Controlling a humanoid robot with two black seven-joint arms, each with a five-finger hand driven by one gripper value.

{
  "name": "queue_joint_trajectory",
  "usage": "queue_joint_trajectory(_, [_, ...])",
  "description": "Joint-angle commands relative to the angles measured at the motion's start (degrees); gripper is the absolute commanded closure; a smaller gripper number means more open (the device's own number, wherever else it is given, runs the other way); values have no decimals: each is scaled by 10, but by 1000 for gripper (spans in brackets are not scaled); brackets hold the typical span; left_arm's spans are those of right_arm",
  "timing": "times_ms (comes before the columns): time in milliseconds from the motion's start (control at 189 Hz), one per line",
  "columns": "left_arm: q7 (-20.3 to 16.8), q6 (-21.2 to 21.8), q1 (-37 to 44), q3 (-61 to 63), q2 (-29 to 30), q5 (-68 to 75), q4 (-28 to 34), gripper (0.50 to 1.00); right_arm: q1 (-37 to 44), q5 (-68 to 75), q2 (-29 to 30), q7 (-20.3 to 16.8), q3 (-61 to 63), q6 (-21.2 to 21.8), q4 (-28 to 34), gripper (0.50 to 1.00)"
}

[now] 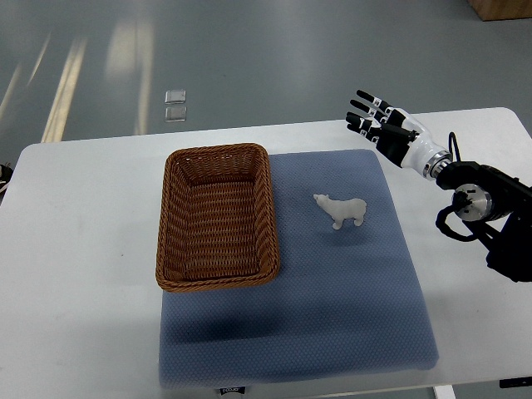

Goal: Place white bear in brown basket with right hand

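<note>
A small white bear (342, 210) stands on the blue mat (349, 283), right of the brown wicker basket (218, 281). The basket has nothing inside. My right hand (376, 121) hovers up and to the right of the bear, near the mat's far right corner, fingers spread and holding nothing. Its arm comes in from the right edge. A clear gap separates the hand from the bear.
A white table (83, 249) carries the mat and basket. Grey floor lies beyond the table's far edge, with a small clear object (175, 105) on it.
</note>
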Motion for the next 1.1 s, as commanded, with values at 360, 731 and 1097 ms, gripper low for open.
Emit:
queue_joint_trajectory(360, [0, 0, 0, 0, 0, 0, 0, 500, 3, -307, -35, 5, -1, 55, 76, 572])
queue_joint_trajectory(731, [0, 0, 0, 0, 0, 0, 0, 500, 14, -558, -101, 15, -28, 94, 188, 572])
queue_joint_trajectory(1097, [0, 0, 0, 0, 0, 0, 0, 500, 18, -760, -103, 43, -89, 34, 217, 574])
